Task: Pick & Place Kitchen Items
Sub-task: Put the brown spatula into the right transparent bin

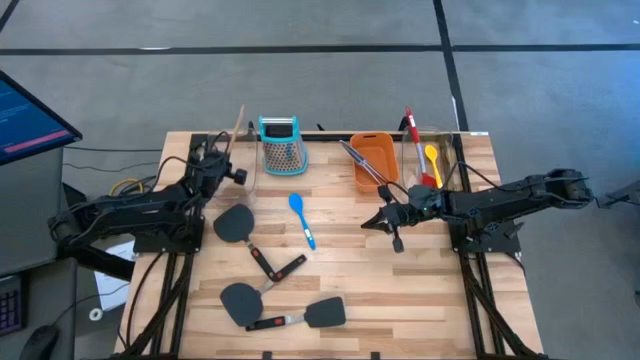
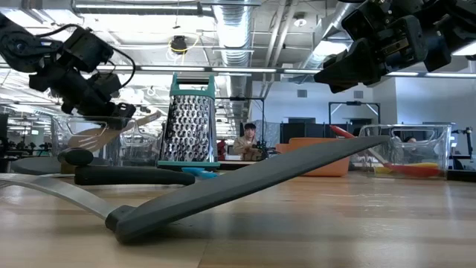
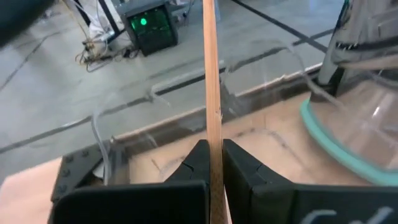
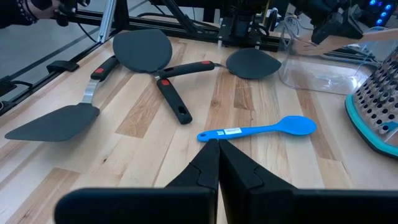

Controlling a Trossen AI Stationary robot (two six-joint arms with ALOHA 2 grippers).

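Note:
My left gripper is shut on a wooden slotted turner at the table's far left, over a clear bin. My right gripper is shut and empty, raised above the table right of centre. A blue spoon lies flat mid-table; it also shows in the right wrist view, beyond the fingertips. Three black spatulas lie on the table's near left. Red and yellow spoons lie in a clear bin at the far right. My left gripper pinches the turner's wooden handle between its two fingers, which lie across it. The handle's free end rises past the fingers toward the far edge. The slotted head hangs below, tilted, inside the clear bin; whether it touches the bottom I cannot tell.
A teal-topped box grater stands at the far edge next to the left bin. An orange tub with a dark utensil in it stands at the far right of centre. A monitor is off the table's left.

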